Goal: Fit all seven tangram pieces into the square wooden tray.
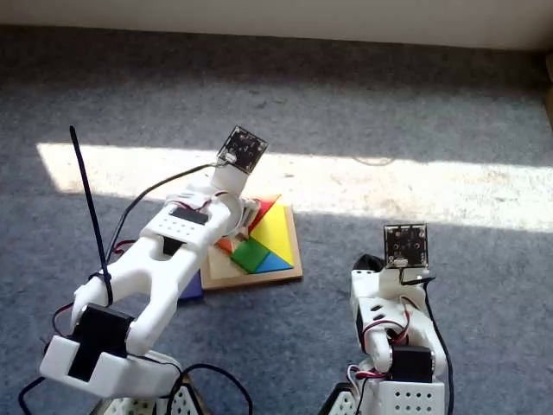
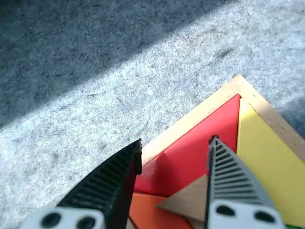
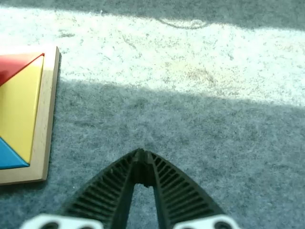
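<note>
The square wooden tray [image 1: 296, 246] is sitting just left of centre in the high view, holding a large yellow triangle [image 1: 275, 232], a red triangle [image 2: 224, 119], a green square piece [image 1: 251, 253] and a blue triangle [image 1: 276, 262]. The left gripper [image 2: 175, 141] is hovering over the tray's upper-left corner, fingers part shut on a piece, likely lining up on the bare wood gap [image 2: 188, 200]. A dark blue piece [image 1: 192, 287] is lying on the grey carpet [image 1: 432, 130] at the tray's left edge, not yet placed. The right gripper [image 3: 141, 152] is sitting lower right, pinched closed on nothing, probably parked clear.
</note>
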